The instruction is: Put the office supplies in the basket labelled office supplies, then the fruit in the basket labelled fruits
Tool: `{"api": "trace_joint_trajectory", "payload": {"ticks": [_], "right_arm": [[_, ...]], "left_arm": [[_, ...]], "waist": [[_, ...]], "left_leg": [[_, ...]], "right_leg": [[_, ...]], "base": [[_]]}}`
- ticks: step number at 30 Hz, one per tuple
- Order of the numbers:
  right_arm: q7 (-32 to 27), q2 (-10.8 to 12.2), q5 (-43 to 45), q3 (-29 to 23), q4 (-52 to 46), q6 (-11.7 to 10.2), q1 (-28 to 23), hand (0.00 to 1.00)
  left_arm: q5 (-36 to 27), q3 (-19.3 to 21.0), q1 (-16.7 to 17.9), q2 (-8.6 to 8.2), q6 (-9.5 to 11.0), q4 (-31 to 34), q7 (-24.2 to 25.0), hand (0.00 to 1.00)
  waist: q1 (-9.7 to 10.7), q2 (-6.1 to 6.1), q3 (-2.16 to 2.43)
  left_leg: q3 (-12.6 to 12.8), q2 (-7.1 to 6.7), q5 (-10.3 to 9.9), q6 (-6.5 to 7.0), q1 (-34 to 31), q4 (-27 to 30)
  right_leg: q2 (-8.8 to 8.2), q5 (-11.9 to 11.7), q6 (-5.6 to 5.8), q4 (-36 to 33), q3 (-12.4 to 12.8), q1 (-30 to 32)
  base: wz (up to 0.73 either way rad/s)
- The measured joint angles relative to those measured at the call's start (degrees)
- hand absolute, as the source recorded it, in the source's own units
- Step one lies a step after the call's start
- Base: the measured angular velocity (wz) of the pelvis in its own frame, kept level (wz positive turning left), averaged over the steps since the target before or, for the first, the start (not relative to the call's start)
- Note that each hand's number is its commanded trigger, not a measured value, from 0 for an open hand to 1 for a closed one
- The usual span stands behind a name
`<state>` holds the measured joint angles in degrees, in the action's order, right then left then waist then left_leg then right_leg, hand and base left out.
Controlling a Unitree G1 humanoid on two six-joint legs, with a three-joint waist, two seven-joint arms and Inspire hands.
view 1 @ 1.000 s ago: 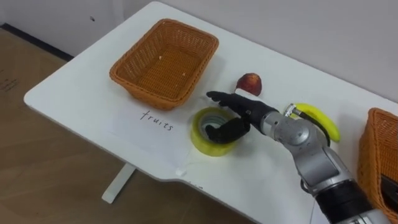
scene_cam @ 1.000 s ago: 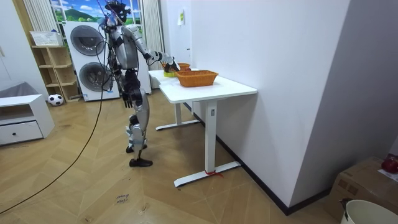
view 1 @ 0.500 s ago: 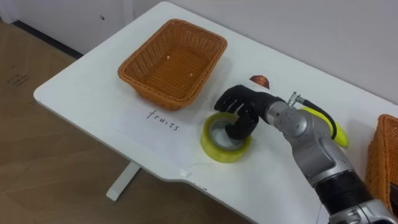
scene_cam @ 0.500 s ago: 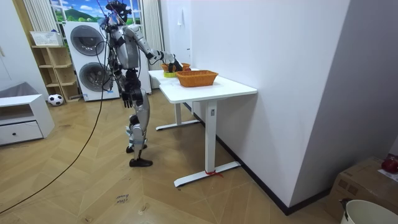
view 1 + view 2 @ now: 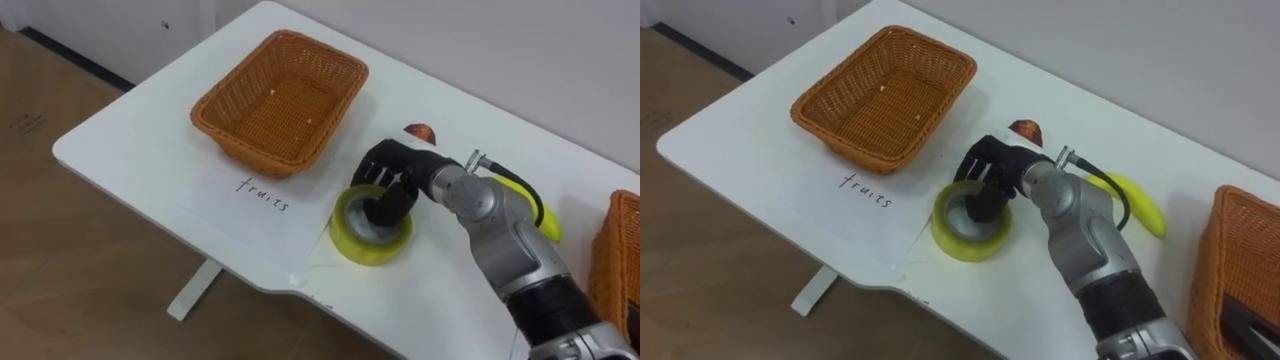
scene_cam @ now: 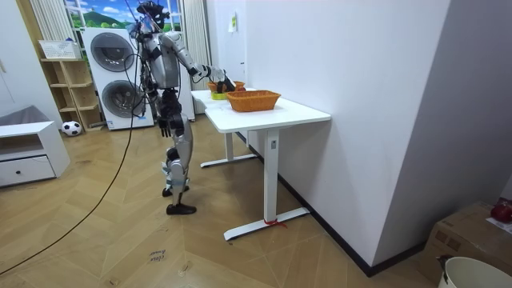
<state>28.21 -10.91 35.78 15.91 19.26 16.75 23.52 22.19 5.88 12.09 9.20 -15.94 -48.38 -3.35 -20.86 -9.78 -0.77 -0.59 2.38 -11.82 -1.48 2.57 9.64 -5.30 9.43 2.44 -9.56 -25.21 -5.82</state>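
Observation:
A yellow tape roll [image 5: 369,243] lies on the white table [image 5: 130,150], near its front edge and just right of the paper marked "fruits" [image 5: 262,192]. My right hand [image 5: 395,176] is shut on it: the fingers curl over the far rim and the thumb sits inside the ring. The roll looks slightly tipped under the hand. Behind the hand lies a red fruit [image 5: 420,131], mostly hidden by it. A banana [image 5: 531,198] lies to the right, behind my forearm. The fruit basket [image 5: 262,152] stands empty at the back left. My left hand [image 6: 163,122] hangs by my side in the room view.
A second wicker basket [image 5: 1232,262] stands at the table's right edge with a dark object [image 5: 1243,330] in it. I stand at the table's long side, near a wall. Washing machines [image 6: 112,76] are behind me.
My right hand went from spread over the tape roll to curled onto its far rim, thumb inside. The roll has shifted a little to the right and tipped. The view shifted slightly.

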Motion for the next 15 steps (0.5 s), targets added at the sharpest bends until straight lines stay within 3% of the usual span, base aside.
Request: {"api": "trace_joint_trajectory", "payload": {"ticks": [10, 15], "right_arm": [[-0.3, -0.2, -1.1, 0.3, -0.6, 0.1, -0.4, 1.0], [-2.4, -0.7, -2.7, 0.3, -1.3, -1.6, -1.2, 1.0]], "left_arm": [[-0.4, -0.6, -0.4, -0.02, 0.1, 0.3, -1.6, 0.0], [-4.4, -1.8, -0.1, 0.3, 1.5, 0.0, -4.1, 0.0]], "waist": [[0.3, 0.18, 0.07], [0.8, 0.58, -0.17]], "left_leg": [[-0.2, -0.05, 0.0, -0.02, 0.2, 0.1], [0.1, -0.11, 0.0, -0.01, 0.2, 0.1]], "right_leg": [[0.2, 0.0, 0.0, 0.9, 0.3, -0.5], [0.33, 0.0, 0.0, 0.9, 3.7, -0.3]], "base": [[0.01], [-0.02]]}}
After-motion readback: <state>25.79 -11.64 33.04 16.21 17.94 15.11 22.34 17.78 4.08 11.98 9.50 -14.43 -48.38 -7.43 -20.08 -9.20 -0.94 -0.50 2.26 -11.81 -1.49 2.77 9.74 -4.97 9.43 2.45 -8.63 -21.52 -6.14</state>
